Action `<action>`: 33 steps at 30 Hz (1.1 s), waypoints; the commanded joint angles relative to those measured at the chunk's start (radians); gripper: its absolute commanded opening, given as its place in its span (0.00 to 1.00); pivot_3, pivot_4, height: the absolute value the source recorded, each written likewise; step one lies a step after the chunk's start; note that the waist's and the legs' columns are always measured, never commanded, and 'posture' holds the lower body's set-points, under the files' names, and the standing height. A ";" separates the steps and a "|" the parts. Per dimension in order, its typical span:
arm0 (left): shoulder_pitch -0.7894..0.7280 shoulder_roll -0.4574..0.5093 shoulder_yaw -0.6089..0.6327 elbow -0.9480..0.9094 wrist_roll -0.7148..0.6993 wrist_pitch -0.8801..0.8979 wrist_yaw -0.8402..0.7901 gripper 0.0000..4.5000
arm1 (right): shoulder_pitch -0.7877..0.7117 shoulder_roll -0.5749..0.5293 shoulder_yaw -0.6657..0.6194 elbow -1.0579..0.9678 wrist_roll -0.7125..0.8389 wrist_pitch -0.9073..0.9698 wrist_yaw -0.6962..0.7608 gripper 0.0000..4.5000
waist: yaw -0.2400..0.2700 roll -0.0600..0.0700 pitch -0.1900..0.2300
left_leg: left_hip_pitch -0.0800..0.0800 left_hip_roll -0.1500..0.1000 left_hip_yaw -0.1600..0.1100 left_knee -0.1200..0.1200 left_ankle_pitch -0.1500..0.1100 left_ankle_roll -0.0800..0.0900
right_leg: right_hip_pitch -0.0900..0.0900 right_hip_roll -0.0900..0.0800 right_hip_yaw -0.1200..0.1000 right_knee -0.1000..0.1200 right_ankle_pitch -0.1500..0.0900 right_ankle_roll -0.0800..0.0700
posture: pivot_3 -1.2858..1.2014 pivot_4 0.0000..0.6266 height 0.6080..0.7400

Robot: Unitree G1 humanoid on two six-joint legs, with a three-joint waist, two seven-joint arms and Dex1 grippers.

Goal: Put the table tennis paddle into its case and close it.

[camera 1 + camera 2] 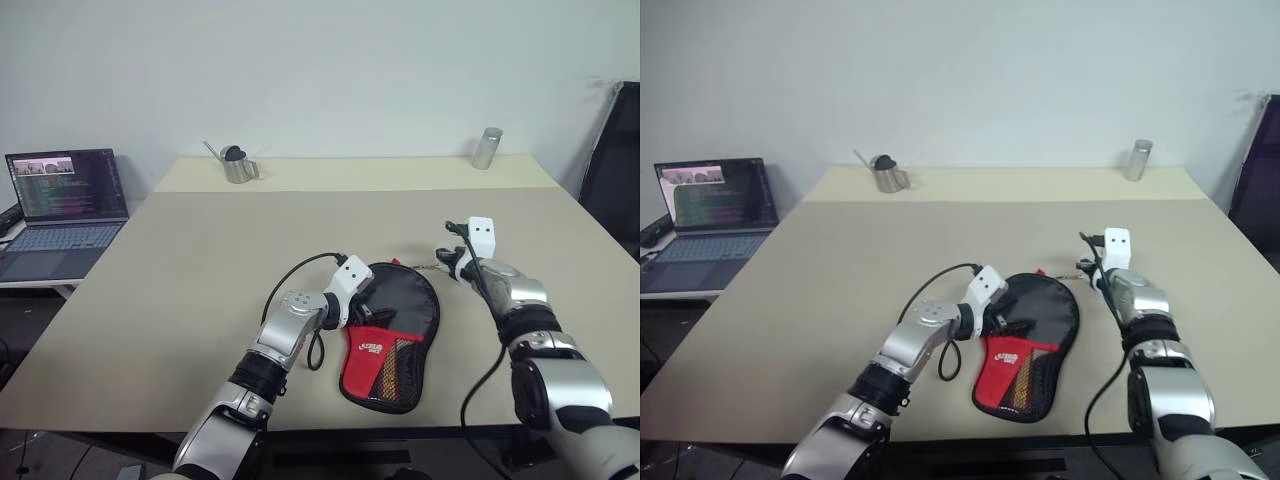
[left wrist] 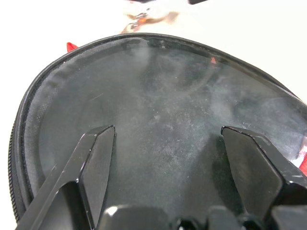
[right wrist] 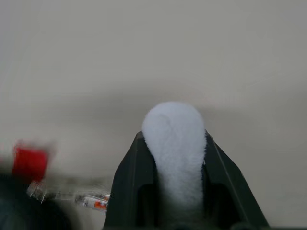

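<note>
Now, the case [image 1: 408,300]: lies flat on the table [image 1: 200,260], near the middle of the near edge, round black end far, red end with the mesh pocket near.
Paddle: I judge it to be inside, under the black cover; this cannot be confirmed.
Left gripper [image 2: 168,136]: jaws spread wide, holding nothing, poised over the case's round black part from its left side.
Right gripper [image 1: 452,256]: just right of the case's far end, over bare table; nearly closed, gripping something white and fluffy.
Zip pull [image 1: 426,267]: small metal tag at the far right rim, between the case and the right gripper.
Handling: light, soft fabric over a stiff flat bat; likely to slide on the smooth table.
Hold: press the cover flat with the left; pinch the pull with the right.
</note>
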 commanded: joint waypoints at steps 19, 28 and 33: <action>-0.061 -0.023 -0.009 0.123 0.042 -0.020 0.033 0.86 | 0.511 -0.520 0.181 -0.836 0.065 0.014 0.749 0.12 | 0.014 0.001 -0.001 | 0.002 -0.001 -0.002 0.001 0.002 -0.003 | 0.003 0.001 -0.002 -0.002 -0.001 0.002 | 0.52 0.24 1.00; -0.064 -0.018 -0.005 0.133 0.051 -0.006 0.048 0.86 | 0.611 -0.540 0.107 -0.958 0.272 0.093 0.871 0.11 | 0.022 0.001 -0.001 | 0.001 0.000 -0.005 0.000 0.002 -0.003 | 0.007 0.001 -0.005 -0.010 0.000 0.004 | 0.52 0.24 1.00; -0.072 -0.020 0.008 0.150 0.057 0.019 0.095 0.86 | 0.714 -0.535 0.151 -1.102 0.312 0.135 0.855 0.11 | 0.037 0.001 -0.001 | 0.001 -0.001 -0.006 0.000 0.001 -0.003 | 0.008 0.000 -0.006 -0.012 -0.001 0.005 | 0.52 0.24 1.00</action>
